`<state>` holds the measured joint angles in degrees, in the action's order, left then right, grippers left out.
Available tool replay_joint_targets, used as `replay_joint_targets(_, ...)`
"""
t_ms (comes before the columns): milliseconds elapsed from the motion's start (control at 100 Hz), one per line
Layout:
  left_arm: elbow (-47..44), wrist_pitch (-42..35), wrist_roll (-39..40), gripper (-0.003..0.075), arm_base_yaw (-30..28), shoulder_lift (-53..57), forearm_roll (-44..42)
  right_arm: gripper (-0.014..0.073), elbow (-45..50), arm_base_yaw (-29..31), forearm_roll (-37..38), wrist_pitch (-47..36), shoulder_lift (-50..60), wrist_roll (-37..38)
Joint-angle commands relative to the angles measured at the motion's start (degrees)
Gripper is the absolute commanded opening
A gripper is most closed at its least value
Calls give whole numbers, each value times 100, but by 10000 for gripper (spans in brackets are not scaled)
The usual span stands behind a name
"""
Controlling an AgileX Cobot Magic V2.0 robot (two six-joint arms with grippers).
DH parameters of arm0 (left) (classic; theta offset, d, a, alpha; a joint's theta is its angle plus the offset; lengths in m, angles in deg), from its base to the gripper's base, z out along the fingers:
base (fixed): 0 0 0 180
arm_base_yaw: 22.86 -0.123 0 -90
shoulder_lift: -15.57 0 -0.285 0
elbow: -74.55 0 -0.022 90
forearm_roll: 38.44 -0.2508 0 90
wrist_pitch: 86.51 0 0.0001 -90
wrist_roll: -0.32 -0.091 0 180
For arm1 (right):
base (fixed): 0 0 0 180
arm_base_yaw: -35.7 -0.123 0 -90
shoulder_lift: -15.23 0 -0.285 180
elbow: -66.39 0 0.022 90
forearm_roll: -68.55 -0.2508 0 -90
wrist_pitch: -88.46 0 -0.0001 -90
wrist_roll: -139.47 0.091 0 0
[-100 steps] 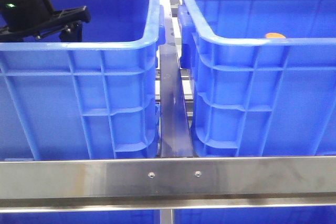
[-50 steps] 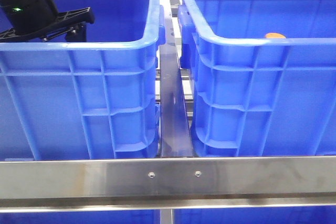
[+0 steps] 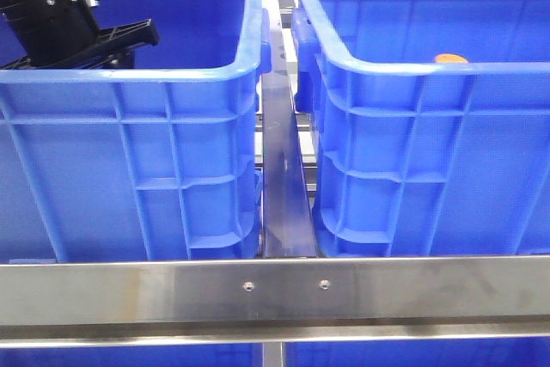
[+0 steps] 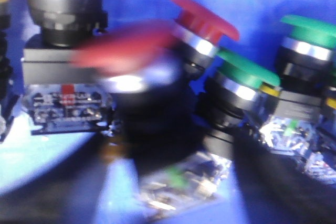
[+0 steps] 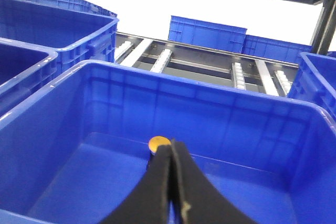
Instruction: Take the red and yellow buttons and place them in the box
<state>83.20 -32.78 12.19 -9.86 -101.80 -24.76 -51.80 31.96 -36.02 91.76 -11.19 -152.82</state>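
Left tool [image 3: 129, 40] down inside left blue crate [image 3: 129, 126], close over heap of push-buttons. Left wrist view: red mushroom button [image 4: 202, 19] near centre of heap, blurred red cap [image 4: 123, 51] just beside it, green buttons [image 4: 247, 74] on far side of red one. Fingers blurred there; spread apart either side of blurred red-capped button, nothing seen held.

Right tool [image 5: 170, 182] over right blue crate [image 5: 199, 108], tips pressed together, nothing between them. Yellow button [image 5: 159, 142] on floor of that crate, just beyond tips; same orange-yellow cap [image 3: 450, 58] showing above near rim in front view.

Step in hand, judged: picking a red button from left crate; yellow apparently placed already.

Next move calls for: tips centred on one red cap, clear of green neighbours, firm closure, straight lift, carry across to right crate.
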Motion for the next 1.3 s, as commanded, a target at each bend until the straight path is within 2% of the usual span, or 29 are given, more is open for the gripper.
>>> replay_joint_targets(0,164,-100,37,183,-8,266,138,-67,-151,26,-527,170,-19,11)
replay_joint_targets(90,164,-100,37,64,-8,288,138,-67,-151,26,-527,170,-19,11)
replay_joint_targets(190,164,-118,-11,6,-8,380,138,-67,-151,26,-527,170,-19,11)
replay_joint_targets(360,164,-83,-289,1,-8,725,187,-67,-151,26,-527,170,-19,11)
replay_joint_targets(540,164,-61,-1188,1,-8,1247,592,-67,-151,26,-527,170,-19,11)
replay_joint_targets(820,164,-23,-3338,-2,-8,1893,2370,-67,-151,26,-527,170,-19,11)
replay_joint_targets(910,164,158,-4181,-2,52,1916,3173,-67,-151,26,-527,176,-19,11)
replay_joint_targets(1020,164,420,-4913,-2,281,1916,3727,-67,-151,26,-527,176,-19,11)
replay_joint_targets(1290,164,511,-5156,-2,1159,1916,3858,-67,-146,26,-527,211,-19,11)
